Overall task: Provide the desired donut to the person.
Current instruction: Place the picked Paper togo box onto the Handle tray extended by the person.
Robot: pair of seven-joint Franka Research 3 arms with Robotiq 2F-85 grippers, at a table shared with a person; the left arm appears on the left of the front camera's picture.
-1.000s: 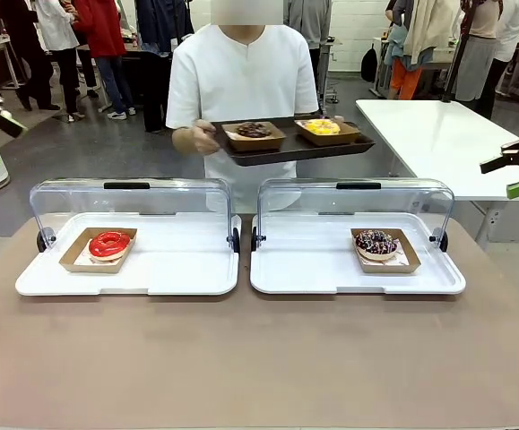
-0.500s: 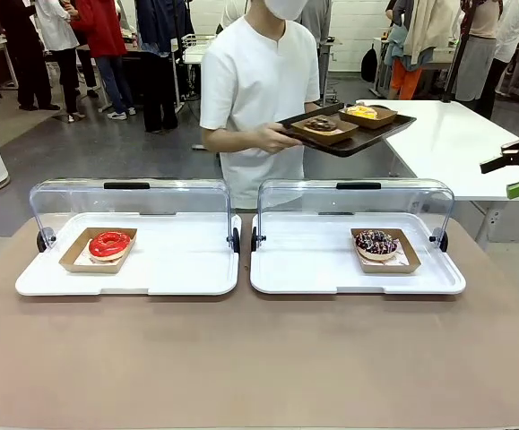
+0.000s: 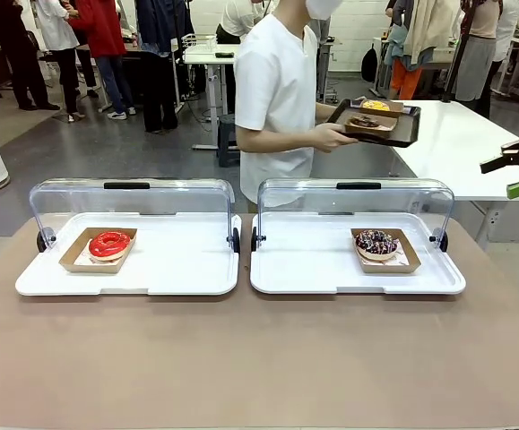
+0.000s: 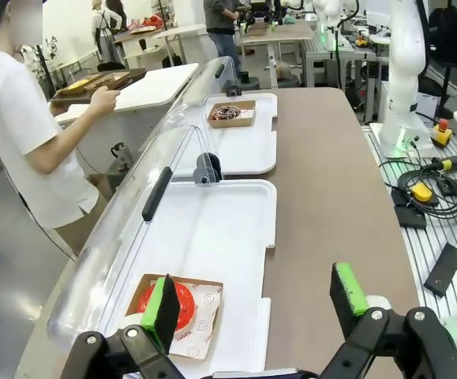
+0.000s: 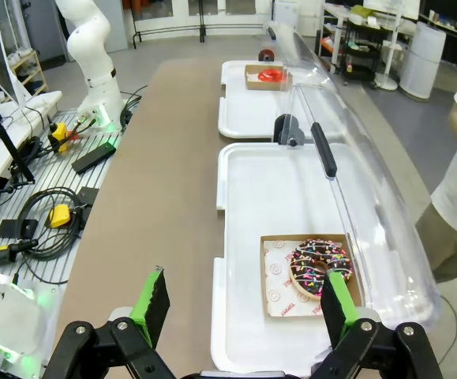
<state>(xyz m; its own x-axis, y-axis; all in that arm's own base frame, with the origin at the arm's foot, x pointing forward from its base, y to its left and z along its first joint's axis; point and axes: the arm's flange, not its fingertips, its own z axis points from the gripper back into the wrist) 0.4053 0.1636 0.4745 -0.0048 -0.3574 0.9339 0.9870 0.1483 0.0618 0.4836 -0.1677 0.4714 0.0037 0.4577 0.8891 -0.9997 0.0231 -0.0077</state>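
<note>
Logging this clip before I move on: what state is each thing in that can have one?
Left cover: lifted open.
Right cover: lifted open.
Red donut: in its box, on the left tray.
Sprinkled donut: in its box, on the right tray.
Dark tray: held by the person, carrying two boxed donuts.
Left gripper: jaws open, empty.
Right gripper: jaws open, empty.

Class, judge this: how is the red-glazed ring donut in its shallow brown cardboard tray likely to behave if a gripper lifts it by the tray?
The red-glazed ring donut sits loose in the shallow brown cardboard tray, so it would probably slide if tilted. The thin card walls would likely flex under a pinch. The glossy glaze looks soft and easily marred.
</note>
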